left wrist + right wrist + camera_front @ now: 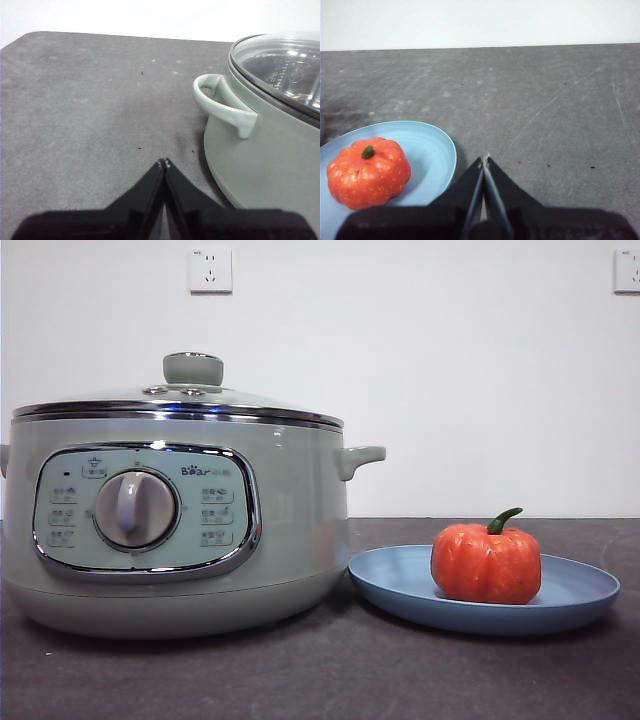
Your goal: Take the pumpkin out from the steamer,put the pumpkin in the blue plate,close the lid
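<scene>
The left gripper (164,162) hangs over bare tabletop with its two black jaws pressed together, tips meeting, holding nothing. Just beside it stands the steamer (270,150), one pale side handle (222,105) jutting toward the gripper without touching it.

The right gripper (484,160) is likewise closed, jaws tip to tip and empty, poised above the dark grey table (545,90) just off the rim of the blue plate (432,150).

On that plate sits the pumpkin (367,172), upright, its green stem (368,152) pointing up, resting toward one side of the dish rather than dead centre.

Seen from the front, the steamer (290,510) stands near the table's front edge toward the left side, its dial (135,508) facing forward and the lid (180,398) seated squarely on its chrome rim, knob (193,368) on top. The blue plate (400,585) lies to its right, its rim close against the pot's base, with the pumpkin (485,562) inside it. Two wall sockets (210,270) show on the white wall behind.
</scene>
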